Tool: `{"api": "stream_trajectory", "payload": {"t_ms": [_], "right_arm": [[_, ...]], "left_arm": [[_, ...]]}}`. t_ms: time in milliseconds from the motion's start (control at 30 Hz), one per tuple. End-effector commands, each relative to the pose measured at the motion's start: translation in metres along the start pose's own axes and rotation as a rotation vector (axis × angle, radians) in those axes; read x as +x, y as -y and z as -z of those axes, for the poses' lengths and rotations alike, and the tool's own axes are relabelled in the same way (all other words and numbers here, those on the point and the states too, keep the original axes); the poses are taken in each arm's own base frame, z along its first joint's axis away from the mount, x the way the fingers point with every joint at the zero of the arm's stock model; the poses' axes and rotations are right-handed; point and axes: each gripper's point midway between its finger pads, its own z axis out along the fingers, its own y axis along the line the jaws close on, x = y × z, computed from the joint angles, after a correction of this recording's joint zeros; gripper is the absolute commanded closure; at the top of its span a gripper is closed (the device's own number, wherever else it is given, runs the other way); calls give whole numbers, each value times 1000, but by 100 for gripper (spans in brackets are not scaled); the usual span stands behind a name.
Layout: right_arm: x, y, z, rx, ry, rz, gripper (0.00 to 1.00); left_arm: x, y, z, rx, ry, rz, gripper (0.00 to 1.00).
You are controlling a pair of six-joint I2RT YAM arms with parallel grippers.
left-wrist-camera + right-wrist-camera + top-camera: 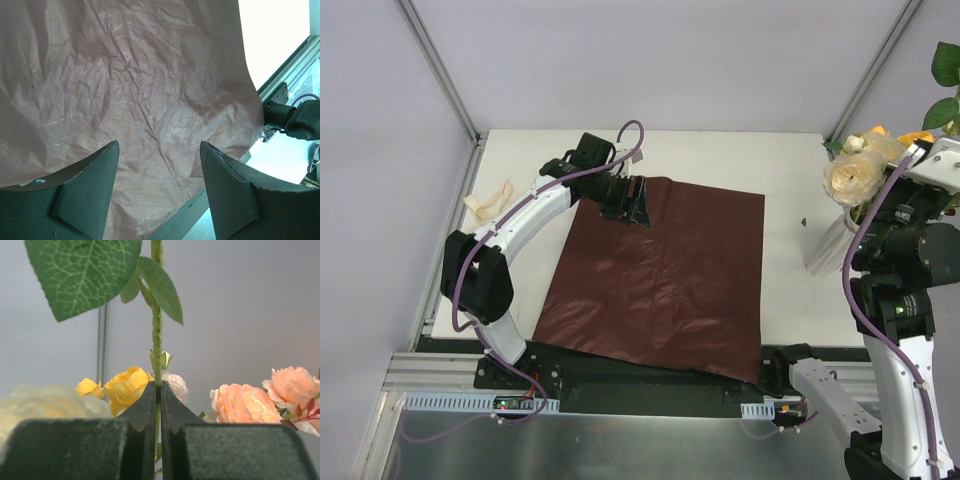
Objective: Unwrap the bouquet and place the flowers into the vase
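Observation:
The bouquet's maroon paper [660,280] lies spread flat on the table, with no flowers on it. My left gripper [632,210] hovers open over its far left corner; in the left wrist view the crinkled paper [140,90] fills the space beyond the open gripper [159,143], nothing between the fingers. At the right, my right gripper [159,386] is shut on a thin green stem [157,340] of the flowers [855,170]. Yellow [125,385], cream [45,402] and pink [240,402] roses surround it. The white vase [827,243] stands just below the flowers, partly hidden by the right arm.
A loose cream ribbon [490,200] lies at the table's far left edge. Metal frame posts [440,70] rise at both back corners. The paper's near right corner hangs over the table's front edge by the right arm's base [810,385].

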Motion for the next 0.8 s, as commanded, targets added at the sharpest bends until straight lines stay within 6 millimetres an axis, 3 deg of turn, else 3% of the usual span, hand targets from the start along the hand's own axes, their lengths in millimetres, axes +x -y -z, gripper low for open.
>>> {"api": "stream_trajectory", "payload": {"t_ms": [0,267,767], "right_arm": [[-25,9,-10,38,78,-138,100],[-14,13,-21,84,66,-164,100],[15,13,-22,113,90,-212,100]], "left_arm": [[-3,17,15,45,36,-24,35],[-3,17,14,48,31,-21,35],[-4,22,19,63,43,-30,34]]}}
